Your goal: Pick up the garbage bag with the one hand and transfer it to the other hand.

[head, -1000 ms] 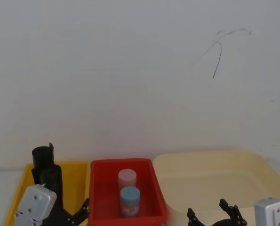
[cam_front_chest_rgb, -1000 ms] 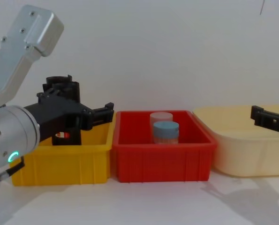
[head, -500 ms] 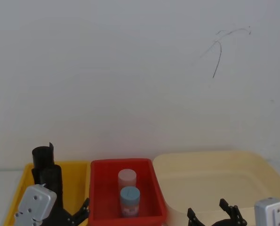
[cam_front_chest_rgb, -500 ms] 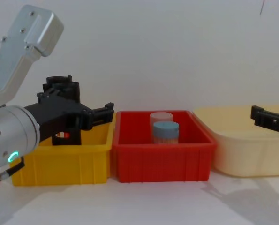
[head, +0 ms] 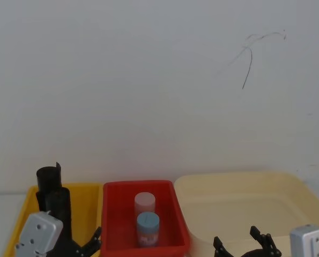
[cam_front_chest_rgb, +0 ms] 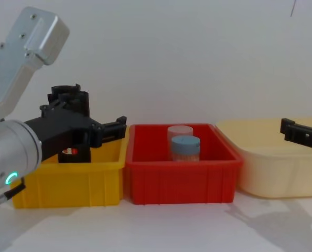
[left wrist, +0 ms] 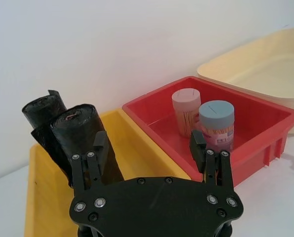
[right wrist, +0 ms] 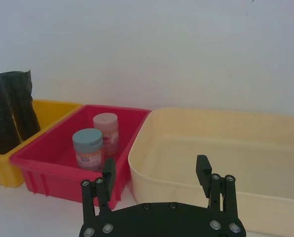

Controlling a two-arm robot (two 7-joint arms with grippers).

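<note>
My left gripper sits slightly lower now, fingers spread. The bag stands near-upright just ahead; my right gripper, also spread, is farther off.

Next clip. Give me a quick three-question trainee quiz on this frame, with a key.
1. Which bin holds the garbage bag?
2. True or false: the left gripper and the right gripper both have open fingers and hold nothing.
3. What stands in the red bin? A. two capped jars B. a folded cloth C. nothing
Key: 1. the yellow bin; 2. true; 3. A
</note>
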